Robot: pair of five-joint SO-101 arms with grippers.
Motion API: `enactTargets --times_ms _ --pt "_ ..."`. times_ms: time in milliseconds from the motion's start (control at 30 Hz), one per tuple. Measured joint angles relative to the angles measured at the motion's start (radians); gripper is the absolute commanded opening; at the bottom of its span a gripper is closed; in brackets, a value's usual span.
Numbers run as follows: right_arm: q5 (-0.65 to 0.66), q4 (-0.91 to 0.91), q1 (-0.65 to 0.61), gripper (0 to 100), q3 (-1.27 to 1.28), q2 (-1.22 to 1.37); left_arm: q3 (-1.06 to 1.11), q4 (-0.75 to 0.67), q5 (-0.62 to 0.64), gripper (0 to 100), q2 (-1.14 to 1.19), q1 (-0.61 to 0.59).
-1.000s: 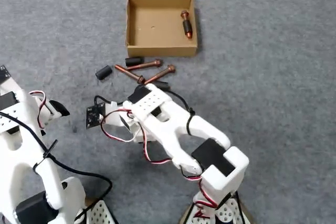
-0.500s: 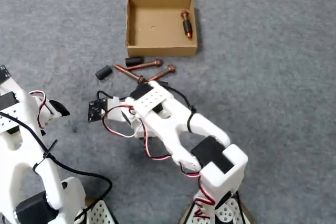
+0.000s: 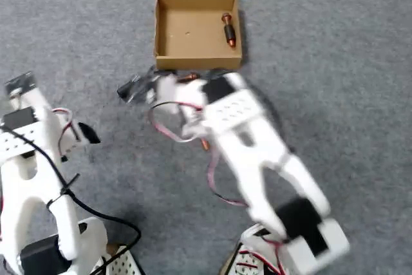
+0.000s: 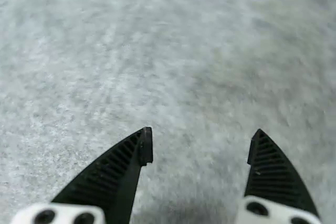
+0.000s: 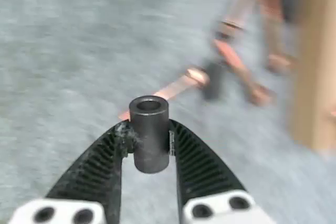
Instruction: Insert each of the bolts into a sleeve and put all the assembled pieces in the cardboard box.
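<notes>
High view: cardboard box (image 3: 187, 33) at the far side of the grey felt table (image 3: 335, 62), one assembled piece (image 3: 228, 29) inside. Left wrist view: left gripper (image 4: 202, 148) spread wide above the felt. Right wrist view: right gripper (image 5: 149, 129) clamped on an upright black sleeve (image 5: 149, 142), loose bolts (image 5: 236, 64) beyond, beside the box (blurred). Risk: sleeve twists in the grip, so a bolt jams at its mouth
</notes>
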Motion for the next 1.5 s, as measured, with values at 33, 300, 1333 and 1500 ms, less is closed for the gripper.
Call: enactTargets --times_ms 33,300,1333,1500 --pt "0.000 0.002 0.038 0.1 0.000 -0.054 -0.021 0.021 -0.003 30 0.005 0.034" --pt "-0.031 -0.041 0.453 0.1 0.087 -0.301 -0.226 0.133 0.149 30 0.066 0.399" --pt "-0.497 -1.085 0.637 0.2 0.842 -0.301 -1.395 0.394 0.898 23 1.290 0.827" --pt "-0.497 -1.086 0.637 0.2 0.842 -0.247 -1.458 0.397 0.898 22 1.350 0.825"
